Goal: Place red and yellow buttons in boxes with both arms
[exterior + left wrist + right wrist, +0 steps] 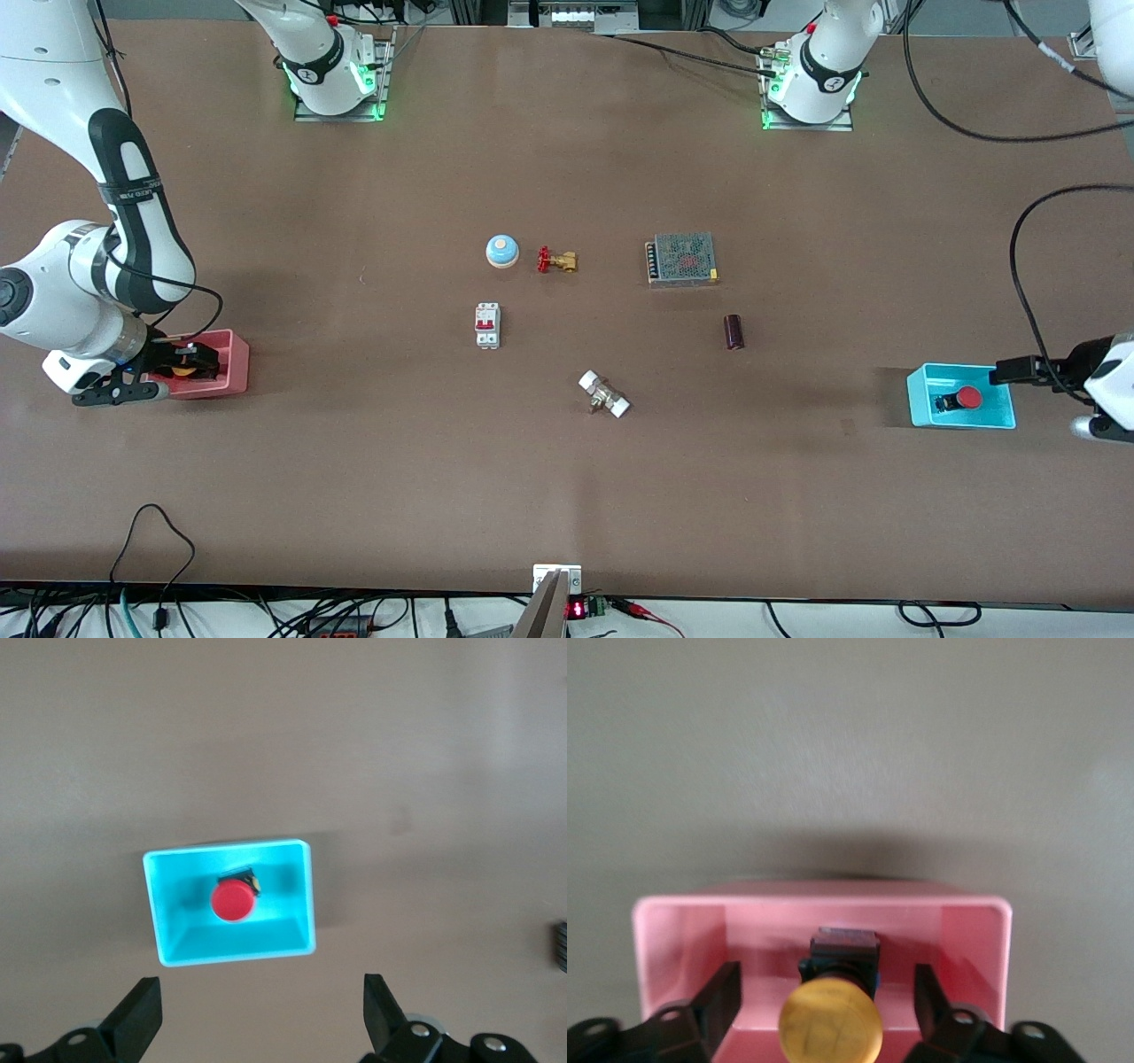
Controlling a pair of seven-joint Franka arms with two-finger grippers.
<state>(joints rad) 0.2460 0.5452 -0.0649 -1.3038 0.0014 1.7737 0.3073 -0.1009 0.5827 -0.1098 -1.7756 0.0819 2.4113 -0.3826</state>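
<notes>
The yellow button (pixel 183 370) lies in the pink box (pixel 235 359) at the right arm's end of the table. My right gripper (pixel 188 361) is low in that box, open, its fingers (pixel 726 988) on either side of the yellow button (pixel 830 1023) without touching it; the pink box's wall (pixel 970 930) surrounds them. The red button (pixel 967 398) lies in the cyan box (pixel 921 399) at the left arm's end. My left gripper (pixel 1019 369) is open and empty, raised beside the cyan box (pixel 159 904), apart from the red button (pixel 233 901). Its own midpoint (pixel 261 992) is over bare table.
In the table's middle lie a blue-and-white bell (pixel 501 251), a red-handled brass valve (pixel 555 260), a mesh-topped metal unit (pixel 680 259), a white circuit breaker (pixel 487 325), a dark cylinder (pixel 733 331) and a white-ended fitting (pixel 604 394).
</notes>
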